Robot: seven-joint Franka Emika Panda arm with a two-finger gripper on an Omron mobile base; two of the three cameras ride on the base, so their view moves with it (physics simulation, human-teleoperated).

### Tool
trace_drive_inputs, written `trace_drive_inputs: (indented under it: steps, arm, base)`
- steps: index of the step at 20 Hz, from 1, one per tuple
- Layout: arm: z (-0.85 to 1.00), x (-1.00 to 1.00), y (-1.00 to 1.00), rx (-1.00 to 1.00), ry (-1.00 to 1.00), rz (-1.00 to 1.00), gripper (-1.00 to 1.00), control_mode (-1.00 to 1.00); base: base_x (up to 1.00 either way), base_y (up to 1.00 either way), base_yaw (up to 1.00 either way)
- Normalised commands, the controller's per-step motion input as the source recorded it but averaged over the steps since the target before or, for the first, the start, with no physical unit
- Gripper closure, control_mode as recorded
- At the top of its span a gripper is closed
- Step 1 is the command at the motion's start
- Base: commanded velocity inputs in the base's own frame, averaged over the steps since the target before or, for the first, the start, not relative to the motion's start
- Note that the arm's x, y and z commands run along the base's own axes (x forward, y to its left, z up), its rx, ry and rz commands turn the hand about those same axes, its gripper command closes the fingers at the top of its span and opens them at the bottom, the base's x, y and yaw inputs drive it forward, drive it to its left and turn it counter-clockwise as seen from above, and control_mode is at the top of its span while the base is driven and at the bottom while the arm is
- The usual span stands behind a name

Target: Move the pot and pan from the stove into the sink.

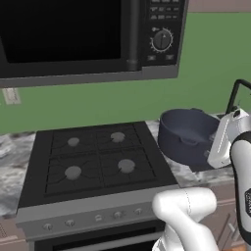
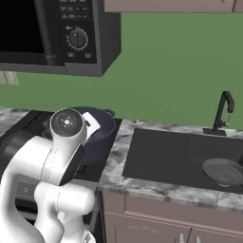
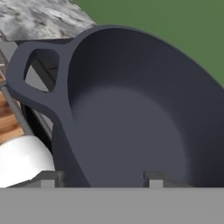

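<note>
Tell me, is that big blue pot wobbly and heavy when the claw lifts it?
Probably stiff: the pot keeps its round shape while tilted in the air beside the stove. It looks thick-walled and deep, so likely heavy for its size. The claw seems to hold it at the rim on one side, so it may tip or swing; it already leans.

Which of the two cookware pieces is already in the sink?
The pan, lying flat in the sink at its right end. The pot is tilted in the air beside the stove, at the hand.
</note>
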Motion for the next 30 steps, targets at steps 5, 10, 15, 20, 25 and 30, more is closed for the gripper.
trace_drive_inputs:
  steps: [5,10,15,20,25,30]
  arm:
    - [0.00,0.00,0.00,0.00,0.00,0.00,1.00,1.00]
    - [0.00,0.00,0.00,0.00,0.00,0.00,1.00,1.00]
    - [0.00,0.00,0.00,0.00,0.00,0.00,1.00,1.00]
    - [0.00,0.00,0.00,0.00,0.00,0.00,1.00,1.00]
    - [0.00,0.00,0.00,0.00,0.00,0.00,1.00,1.00]
    - [0.00,0.00,0.00,0.00,0.00,0.00,1.00,1.00]
  base:
    - [0.00,-0.69,0.00]
    - [-0.39,-0.52,0.00]
    - [-0.65,-0.34,0.00]
    - [-0.26,-0.08,0.00]
    - [0.02,-0.17,0.01]
    - [0.11,-0.55,0.00]
